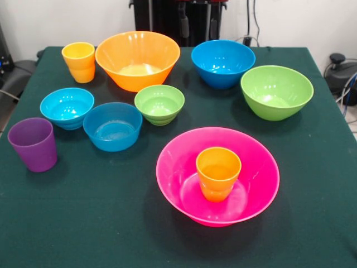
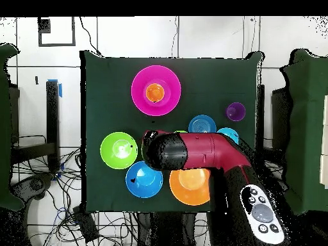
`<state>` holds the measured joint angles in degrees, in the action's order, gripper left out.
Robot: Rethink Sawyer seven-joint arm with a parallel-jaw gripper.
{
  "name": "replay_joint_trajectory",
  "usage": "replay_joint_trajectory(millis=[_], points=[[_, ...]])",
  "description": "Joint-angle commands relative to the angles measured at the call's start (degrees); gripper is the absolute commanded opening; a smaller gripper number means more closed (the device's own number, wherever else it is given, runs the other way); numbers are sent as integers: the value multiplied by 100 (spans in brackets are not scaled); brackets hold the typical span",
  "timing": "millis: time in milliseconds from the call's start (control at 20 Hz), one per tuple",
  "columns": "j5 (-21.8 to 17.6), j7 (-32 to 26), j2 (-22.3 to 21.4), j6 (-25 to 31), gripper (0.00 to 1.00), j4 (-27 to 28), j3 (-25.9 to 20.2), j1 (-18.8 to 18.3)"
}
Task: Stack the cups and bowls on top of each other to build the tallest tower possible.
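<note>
On the dark green table (image 1: pixel 100 223), in the front view, a large pink bowl (image 1: pixel 251 167) is seen at the near right, with an orange cup (image 1: pixel 218 173) standing upright inside it at its middle. At the far side a large orange bowl (image 1: pixel 137 60) is placed near the centre, with a yellow cup (image 1: pixel 78 62) just to its left. To the right of the orange bowl a medium blue bowl (image 1: pixel 223 63) is set, and a medium green bowl (image 1: pixel 276 92) lies to the right of that and a little nearer. A small green bowl (image 1: pixel 159 104) is found just in front of the orange bowl. On the left a small cyan bowl (image 1: pixel 67 108) and a small blue bowl (image 1: pixel 112 126) stand close together, possibly touching. A purple cup (image 1: pixel 33 144) stands upright at the near left, apart from the rest.

In the overhead view the red and black arm (image 2: pixel 198 152) is stretched over the middle of the table, above the small green bowl. The gripper is hidden beneath the arm there, but it is wide open and nothing is held.
</note>
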<state>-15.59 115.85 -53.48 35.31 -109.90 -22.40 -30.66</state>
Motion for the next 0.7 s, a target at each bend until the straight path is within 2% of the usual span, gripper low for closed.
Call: replay_joint_trajectory(millis=[50, 350, 700], points=[[-45, 708, 161, 218, 100, 139, 452, 270], [-71, 426, 127, 272, 100, 127, 541, 101], [-107, 164, -217, 400, 100, -3, 726, -35]])
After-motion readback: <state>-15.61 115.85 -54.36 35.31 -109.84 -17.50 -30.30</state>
